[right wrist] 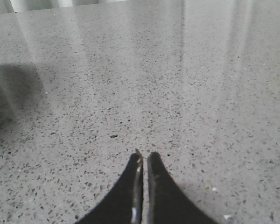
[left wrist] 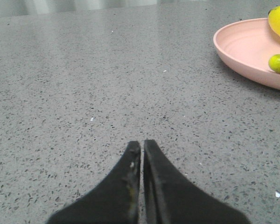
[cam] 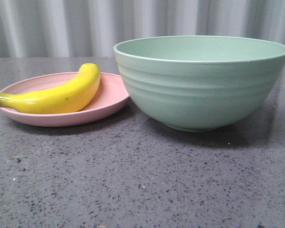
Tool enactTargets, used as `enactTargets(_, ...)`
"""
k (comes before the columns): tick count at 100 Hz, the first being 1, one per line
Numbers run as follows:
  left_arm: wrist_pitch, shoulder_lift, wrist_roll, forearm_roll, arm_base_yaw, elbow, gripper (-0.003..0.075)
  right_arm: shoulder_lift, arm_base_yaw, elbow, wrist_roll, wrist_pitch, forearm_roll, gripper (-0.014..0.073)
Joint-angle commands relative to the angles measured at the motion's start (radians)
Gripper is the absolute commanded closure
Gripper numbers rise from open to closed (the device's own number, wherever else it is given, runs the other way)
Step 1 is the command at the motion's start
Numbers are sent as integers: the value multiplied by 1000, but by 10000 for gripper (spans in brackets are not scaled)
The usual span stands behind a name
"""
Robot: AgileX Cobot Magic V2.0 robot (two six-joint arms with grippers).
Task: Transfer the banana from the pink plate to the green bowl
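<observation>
Bare table in front — banana lies in plate, rim beside bowl. Left gripper and right gripper — jaws pressed together, holding nothing.

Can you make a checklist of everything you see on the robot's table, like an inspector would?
Surface: grey speckled table, a few tiny light specks.
Banana: lying on the pink plate, greenish stem end over the plate's left rim.
Green bowl: upright, right of the plate; the front view cannot show whether they touch; visible inside looks bare.
Clutter: nothing seen.
Left gripper: shut, holding nothing, low over bare table, apart from the plate.
Right gripper: shut, holding nothing, over bare table.
Cables: nothing seen.
Surroundings: pale pleated curtain behind the table.
</observation>
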Motion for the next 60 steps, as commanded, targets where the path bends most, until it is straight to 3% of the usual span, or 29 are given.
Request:
enactTargets(1, -71, -29, -2, -3, 2, 9, 741, -19, -6, 23, -5, -17, -14, 658)
enactTargets(60, -92, -29, -2, 47, 2, 9, 741, -19, -6, 23, -5, -17, -14, 658)
